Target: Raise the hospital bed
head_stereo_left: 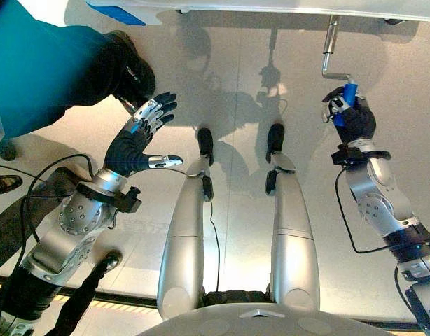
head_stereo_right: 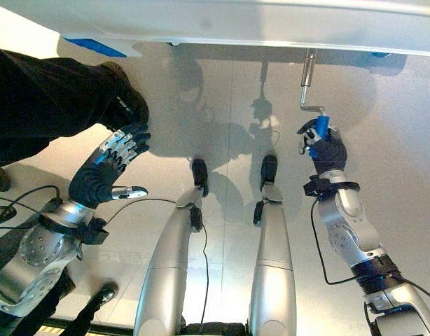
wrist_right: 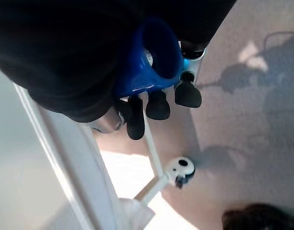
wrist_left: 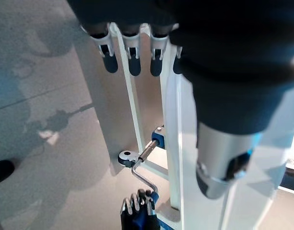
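Observation:
The hospital bed's pale foot end runs along the far edge. A bent metal crank hangs out from under it and ends in a blue grip. My right hand is shut on that grip; in the right wrist view the blue grip sits in the palm with the dark fingertips curled round it. My left hand hovers open over the floor at the left, fingers spread, touching nothing. In the left wrist view the crank leads down to my right hand.
A person in dark trousers stands close at the left, with a black shoe just beyond my left hand. Another shoe shows at the left edge. The bed's white frame and a caster stand near the crank.

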Tool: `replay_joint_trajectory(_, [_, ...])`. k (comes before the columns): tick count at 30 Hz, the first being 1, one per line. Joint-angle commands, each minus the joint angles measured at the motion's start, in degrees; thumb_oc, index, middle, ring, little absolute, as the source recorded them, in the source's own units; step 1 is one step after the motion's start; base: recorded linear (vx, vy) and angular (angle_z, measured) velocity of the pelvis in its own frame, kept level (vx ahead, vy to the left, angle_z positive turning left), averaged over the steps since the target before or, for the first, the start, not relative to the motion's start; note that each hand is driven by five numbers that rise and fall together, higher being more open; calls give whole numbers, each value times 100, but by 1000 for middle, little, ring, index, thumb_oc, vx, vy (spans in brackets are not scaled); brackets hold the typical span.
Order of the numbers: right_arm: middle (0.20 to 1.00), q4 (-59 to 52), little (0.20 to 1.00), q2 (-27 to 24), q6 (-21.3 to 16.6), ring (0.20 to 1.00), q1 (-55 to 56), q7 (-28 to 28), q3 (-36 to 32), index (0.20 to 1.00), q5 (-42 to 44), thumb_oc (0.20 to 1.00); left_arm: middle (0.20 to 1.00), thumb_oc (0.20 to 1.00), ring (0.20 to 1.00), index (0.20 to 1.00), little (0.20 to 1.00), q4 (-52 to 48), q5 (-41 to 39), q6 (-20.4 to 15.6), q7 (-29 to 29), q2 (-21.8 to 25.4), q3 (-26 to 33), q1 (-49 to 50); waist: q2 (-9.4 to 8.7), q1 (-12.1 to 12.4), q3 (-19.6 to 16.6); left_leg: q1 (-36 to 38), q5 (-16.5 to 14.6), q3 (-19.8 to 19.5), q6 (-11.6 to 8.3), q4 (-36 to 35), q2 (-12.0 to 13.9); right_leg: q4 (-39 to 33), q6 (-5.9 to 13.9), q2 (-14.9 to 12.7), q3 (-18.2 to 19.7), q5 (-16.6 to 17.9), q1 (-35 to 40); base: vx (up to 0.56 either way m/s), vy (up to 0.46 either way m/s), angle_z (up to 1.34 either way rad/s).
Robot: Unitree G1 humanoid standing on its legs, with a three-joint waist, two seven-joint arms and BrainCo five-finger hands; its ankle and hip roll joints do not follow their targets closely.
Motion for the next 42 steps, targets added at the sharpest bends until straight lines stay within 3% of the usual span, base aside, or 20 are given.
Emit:
replay_joint_trajectory(1, [200,-1629,200,-133,-1031,200,-1189,645,115,200,-443,200,1000,1000,1000,1000,1000,-389,97,-309,97,93,16,195,-47,90,-145,248,155,-156,-96,-330,85,-115,109,119,-279,147,279,0,0,0])
replay_joint_trajectory(10, [200,-960,200,304,-784,200,-2631,428,1088,200,-579,200,1000,1000,1000,1000,1000,-360,65,-323,190,31,-157,31,26,341,-145,220,144,-227,-67,-271,17,-134,110,42,-340,167,336,5,27,0])
replay_joint_trajectory(17, [200,436,200,811,-400,200,-3382,111,1596,200,-1046,200,1000,1000,1000,1000,1000,-308,-42,-424,264,-16,-291,-187,85,513,-145,157,129,-252,-44,-242,-34,-238,134,-39,-380,211,378,7,36,4])
replay_joint_trajectory(22, [200,1836,200,1273,-146,200,-3751,-52,1650,200,-1277,200,1000,1000,1000,1000,1000,-302,-58,-455,285,-60,-417,-295,174,636,-145,96,117,-293,-19,-208,-84,-256,152,-82,-397,219,372,7,24,4])
replay_joint_trajectory(24, [200,3426,200,1682,70,200,-4145,-298,1509,200,-1523,200,1000,1000,1000,1000,1000,-234,-119,-511,289,-91,-573,-475,262,754,-145,51,92,-319,-9,-180,-137,-282,156,-98,-392,222,378,8,44,9])
replay_joint_trajectory(27, [200,4871,200,1890,373,200,-4380,-429,1354,200,-1936,200,1000,1000,1000,1000,1000,-118,-172,-519,258,-219,-765,-708,346,826,-145,1,80,-337,-5,-141,-173,-269,153,-127,-383,210,356,6,37,6])
replay_joint_trajectory(30, [200,5555,200,1919,451,200,-4450,-415,1199,200,-2026,200,1000,1000,1000,1000,1000,-80,-166,-527,220,-290,-860,-827,402,862,-145,-15,66,-354,1,-125,-192,-268,153,-137,-401,189,368,2,28,9])
replay_joint_trajectory(32, [200,6697,200,1810,608,200,-4546,-455,745,200,-2123,200,1000,1000,1000,1000,1000,-86,-203,-536,123,-344,-995,-990,526,925,-145,-60,27,-366,19,-71,-242,-223,152,-156,-390,142,329,0,34,5])
replay_joint_trajectory(42, [200,7492,200,1046,767,200,-4072,-575,-17,200,-2041,200,1000,1000,1000,1000,1000,1,-278,-515,-41,-476,-1218,-1243,754,935,-145,-78,-41,-303,47,-14,-238,-150,151,-133,-273,65,254,-1,7,4])
